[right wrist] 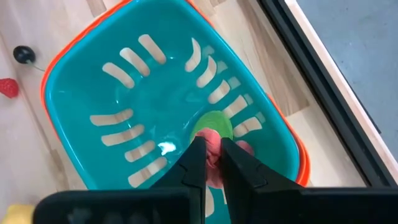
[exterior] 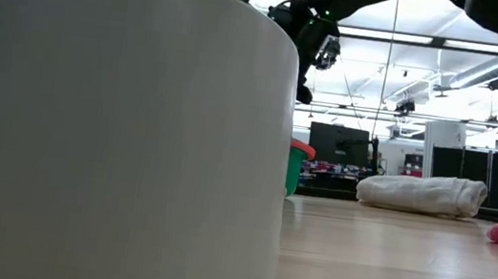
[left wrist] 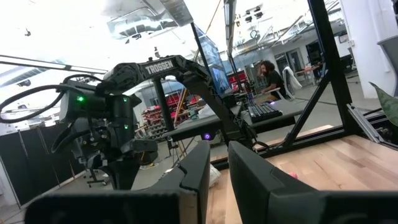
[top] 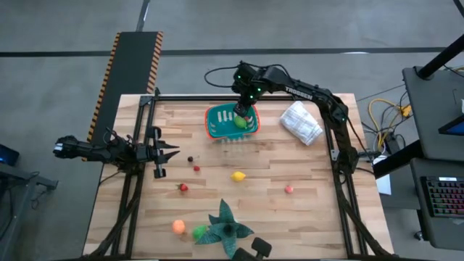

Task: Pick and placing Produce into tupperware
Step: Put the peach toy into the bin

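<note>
closest to the low camera stands a broad white cylinder (exterior: 129, 133), hiding most of the table (top: 319, 217) behind it. beyond it, at the far middle of the table, sits the teal tupperware (top: 217, 127) with its orange-red rim and slotted walls. right gripper (right wrist: 211, 158) hangs directly over the tub, fingers pinched tight on a small pink piece of produce (right wrist: 213, 144), with a green piece (right wrist: 219, 122) lying on the tub floor just beneath it. a wrinkled white cloth (top: 301, 122) lies to the right of the tub. left gripper (top: 174, 151) waits at the table's left edge, well apart from the tub, its fingers clenched nearly together on nothing. scattered over the wood are a dark berry (top: 191, 159), a small red piece (top: 196, 168), a red strawberry (top: 183, 188), a yellow lemon (top: 238, 175), a pink piece (top: 289, 189) toward the right, and an orange fruit (top: 178, 227) at the near left. a lime-green piece (top: 199, 232) sits just beside the orange one, touching the dark green leafy thing (top: 228, 228). a person sits at a desk in the room beyond.
</note>
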Controlling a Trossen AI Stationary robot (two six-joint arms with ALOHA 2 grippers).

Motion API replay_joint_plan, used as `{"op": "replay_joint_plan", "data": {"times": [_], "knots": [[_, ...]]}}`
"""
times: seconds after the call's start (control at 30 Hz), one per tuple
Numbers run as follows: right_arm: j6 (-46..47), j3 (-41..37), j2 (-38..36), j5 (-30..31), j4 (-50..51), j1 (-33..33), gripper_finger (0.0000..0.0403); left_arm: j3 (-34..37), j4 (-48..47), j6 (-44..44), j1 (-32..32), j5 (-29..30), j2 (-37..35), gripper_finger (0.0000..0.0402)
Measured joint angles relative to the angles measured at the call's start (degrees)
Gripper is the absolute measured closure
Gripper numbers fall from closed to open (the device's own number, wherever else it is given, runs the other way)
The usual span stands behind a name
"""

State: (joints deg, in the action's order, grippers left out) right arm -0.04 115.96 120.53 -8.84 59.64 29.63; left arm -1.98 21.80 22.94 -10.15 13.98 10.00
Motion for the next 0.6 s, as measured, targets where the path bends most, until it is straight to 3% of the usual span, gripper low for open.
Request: {"op": "replay_joint_plan", "data": {"times": [0.6], "knots": [[-0.98, -0.08, -0.04, -0.04, 0.04, 0.00, 0.0379, 0.00, 0.00, -0.01, 0.01, -0.02, 0.00, 0.0356]]}}
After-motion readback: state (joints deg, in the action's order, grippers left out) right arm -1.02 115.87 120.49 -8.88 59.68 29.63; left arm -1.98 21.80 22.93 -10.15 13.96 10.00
